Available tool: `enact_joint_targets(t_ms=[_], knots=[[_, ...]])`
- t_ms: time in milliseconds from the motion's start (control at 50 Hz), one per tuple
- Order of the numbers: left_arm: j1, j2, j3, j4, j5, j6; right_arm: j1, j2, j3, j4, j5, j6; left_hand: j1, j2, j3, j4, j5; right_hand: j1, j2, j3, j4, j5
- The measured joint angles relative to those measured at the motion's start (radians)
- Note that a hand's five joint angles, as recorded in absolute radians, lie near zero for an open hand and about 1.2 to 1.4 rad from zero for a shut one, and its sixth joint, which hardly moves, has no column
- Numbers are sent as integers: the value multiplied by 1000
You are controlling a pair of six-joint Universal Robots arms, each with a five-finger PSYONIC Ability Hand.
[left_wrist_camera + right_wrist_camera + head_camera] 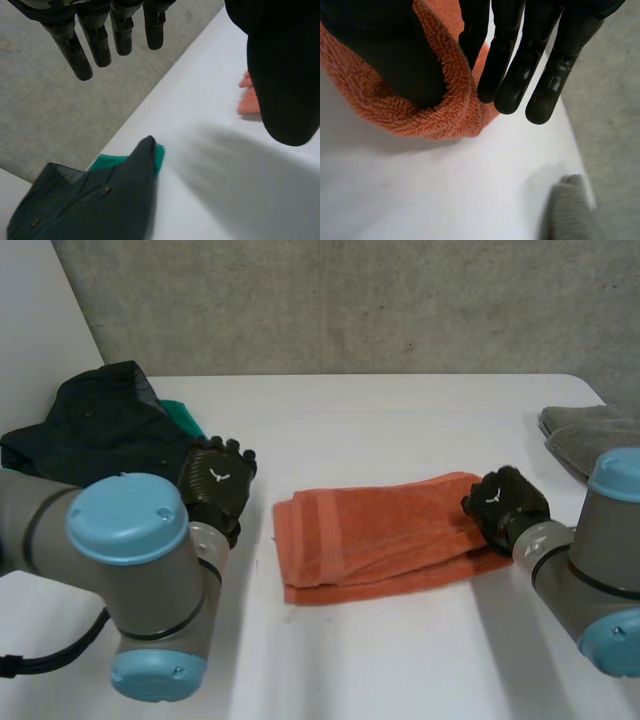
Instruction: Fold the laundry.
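- Your orange towel (380, 535) lies folded in the middle of the white counter (400, 420), its long side running across in front of you.
- Your right robot hand (505, 505) is at the towel's right end. In the right wrist view the thumb sits inside the terry fold and the straight fingers (520, 65) close against it, so the end is pinched.
- Your left robot hand (218, 485) hovers off the towel's left end, apart from it, with its fingers (95, 40) straight, spread and holding nothing.
- Each robot hand has a small white emblem on its back, with no letters you can read.
- A dark buttoned garment (90, 200) is heaped at the far left over a green cloth (157, 157).
- Grey towels (590, 435) sit at the counter's right edge.
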Motion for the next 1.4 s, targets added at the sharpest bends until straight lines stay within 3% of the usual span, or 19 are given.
enact_joint_targets(t_ms=[120, 180, 340, 360, 380, 400, 420, 440, 480, 540, 620, 660, 680, 780, 840, 940, 1100, 1260, 1400], knots=[[7, 44, -25, 1, 1, -7, 76, -5, -72, -5, -12, -98, 0, 0, 0, 0, 0, 0, 0, 0, 0, 0], [17, 68, -40, 1, 1, -23, 248, 32, -167, -24, -76, -135, 0, 0, 0, 0, 0, 0, 0, 0, 0, 12], [41, 78, -51, 1, 1, -56, 438, 122, -207, -77, -257, -122, 0, 0, 0, 0, 0, 0, -4, -6, -7, 10], [45, 78, -50, 1, 1, -60, 454, 132, -205, -84, -279, -111, 0, 0, 0, 0, 0, -114, -144, -140, -145, -106], [46, 78, -50, 1, 1, -62, 457, 134, -203, -85, -284, -105, 0, 0, 0, 0, 0, -114, -144, -140, -145, -106], [50, 78, -47, 1, 2, -67, 464, 139, -199, -89, -291, -78, 0, 0, 0, 0, 0, -292, -331, -341, -324, -277], [50, 78, -47, 1, 2, -67, 464, 139, -199, -89, -291, -78, 0, 0, 0, 0, 0, -292, -331, -341, -324, -277], [51, 78, -45, 1, 4, -69, 463, 138, -195, -90, -287, -38, 0, 0, 0, 0, 0, -660, -793, -777, -777, -727], [51, 77, -37, 3, 11, -75, 444, 122, -189, -87, -267, 65, 0, 0, 0, 0, 0, -722, -944, -959, -948, -898], [45, 76, -24, 6, 27, -82, 392, 74, -180, -77, -243, 247, 0, 0, 0, 0, 0, -722, -951, -972, -954, -909], [20, 74, 16, 11, 64, -105, 279, -24, -163, -56, -218, 601, 0, 0, 0, 0, 0, -722, -951, -972, -954, -909], [-5, 65, 51, 10, 87, -137, 253, -43, -162, -49, -216, 682, 0, 0, 0, 0, 0, -722, -951, -972, -954, -909], [-16, 60, 65, 8, 96, -152, 208, -67, -165, -24, -213, 821, 0, 0, 0, 0, 0, -722, -951, -972, -954, -909], [-83, -5, 164, -24, 159, -255, 142, -35, -223, 91, -211, 979, 0, 0, 0, 0, 0, -722, -951, -972, -954, -909], [-96, -31, 191, -44, 171, -276, 136, -8, -249, 129, -210, 981, 0, 0, 0, 0, 0, -722, -951, -972, -954, -909], [-113, -144, 274, -175, 185, -303, 138, 154, -384, 287, -204, 900, 0, 0, 0, 0, 0, -722, -951, -972, -954, -909], [-89, -252, 311, -332, 149, -287, 144, 273, -454, 343, -196, 777, 0, 0, 0, 0, 0, -722, -951, -972, -954, -910], [-54, -253, 313, -368, 120, -244, 165, 241, -458, 337, -149, 632, 0, 0, 0, 0, 0, -722, -951, -972, -954, -910], [-56, -133, 327, -356, 152, -231, 204, 107, -399, 281, -133, 643, 0, 0, 0, 0, -3, -722, -951, -972, -954, -910]])
